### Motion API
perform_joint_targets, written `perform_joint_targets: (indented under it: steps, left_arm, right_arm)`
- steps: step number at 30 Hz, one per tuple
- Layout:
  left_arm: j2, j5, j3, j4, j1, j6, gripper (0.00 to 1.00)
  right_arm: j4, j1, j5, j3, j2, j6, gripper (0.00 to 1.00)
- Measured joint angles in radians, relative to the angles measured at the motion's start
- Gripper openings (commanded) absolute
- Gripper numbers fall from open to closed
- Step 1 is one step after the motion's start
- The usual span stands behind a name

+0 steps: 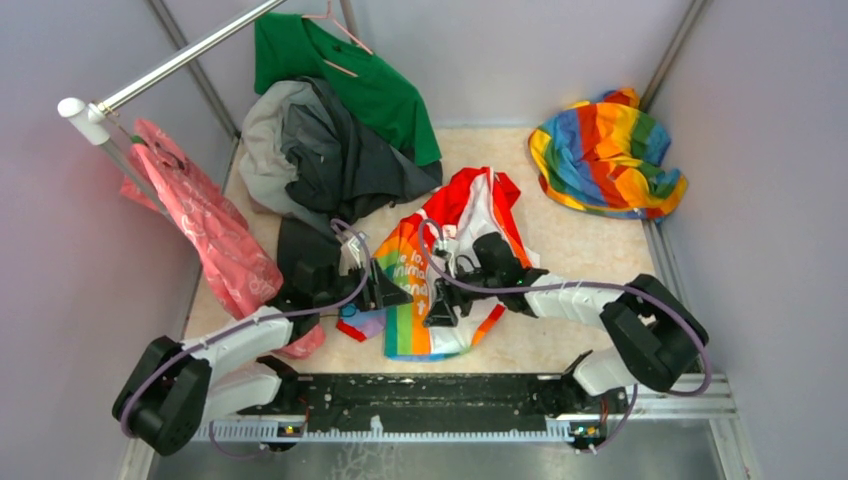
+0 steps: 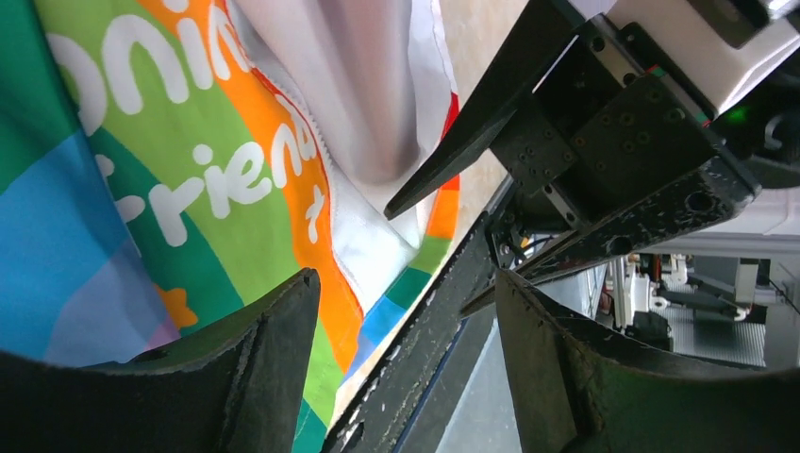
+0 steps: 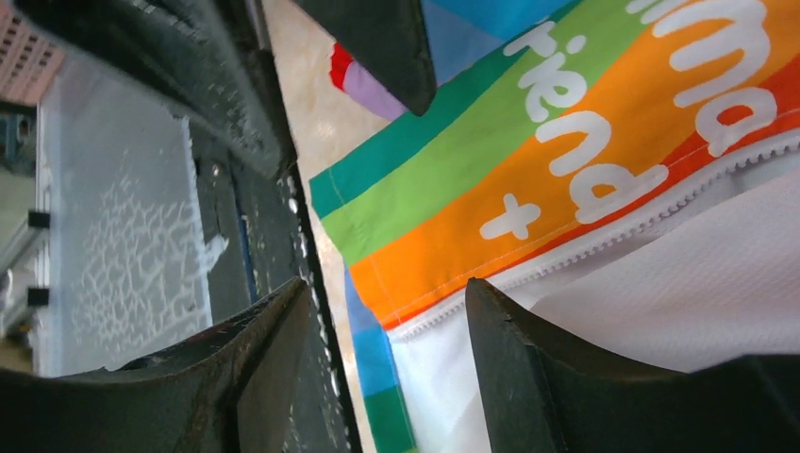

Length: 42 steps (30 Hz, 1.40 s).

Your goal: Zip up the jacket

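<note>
The jacket lies mid-table, its red hood at the far end and a rainbow panel with white lettering toward me. Its front is apart: the zipper teeth run along the orange edge beside the white lining. My left gripper is open beside the jacket's left lower part, with nothing between its fingers. My right gripper is open just above the jacket's bottom hem, near the zipper's lower end. The two grippers are close together, tips facing; the right one fills the upper right of the left wrist view.
A green shirt on a hanger and a dark grey garment lie at the back left. A pink garment hangs from the rail. An all-rainbow cloth sits back right. The black front rail runs close below the hem.
</note>
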<state>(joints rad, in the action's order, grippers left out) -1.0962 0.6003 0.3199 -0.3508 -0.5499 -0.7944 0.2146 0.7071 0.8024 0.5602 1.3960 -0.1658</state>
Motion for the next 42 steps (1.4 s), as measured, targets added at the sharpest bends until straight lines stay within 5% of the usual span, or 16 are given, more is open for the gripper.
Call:
perform_joint_targets:
  steps: [7,20,42]
  left_arm:
    - [0.028,-0.043,-0.011,0.000,0.000,-0.015,0.73]
    - [0.035,-0.054,-0.023,0.000,0.000,-0.018,0.70]
    - [0.081,-0.042,-0.048,-0.018,0.000,-0.017,0.69]
  right_arm:
    - [0.043,0.057,-0.198,0.005,0.046,-0.204,0.59]
    - [0.056,0.063,-0.349,0.007,0.116,-0.323,0.60]
    - [0.137,0.042,-0.127,0.076,0.227,-0.389,0.34]
